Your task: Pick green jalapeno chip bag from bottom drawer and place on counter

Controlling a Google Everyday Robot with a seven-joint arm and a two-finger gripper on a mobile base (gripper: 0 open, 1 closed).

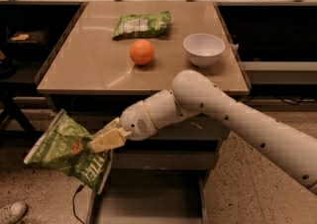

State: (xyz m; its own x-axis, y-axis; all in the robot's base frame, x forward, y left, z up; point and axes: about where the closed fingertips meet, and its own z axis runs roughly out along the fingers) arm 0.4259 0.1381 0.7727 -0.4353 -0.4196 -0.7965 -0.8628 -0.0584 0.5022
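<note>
Gripper (106,140) clamps the chip bag (63,148) below the counter's (84,67) front-left corner; orange (141,52), bowl (203,48) and pale bag (142,25) sit on top.

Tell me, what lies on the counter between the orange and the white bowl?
Nothing: the camera view shows bare counter between orange and bowl. The hand hangs below the counter's front edge, shut on the green jalapeno chip bag.
</note>
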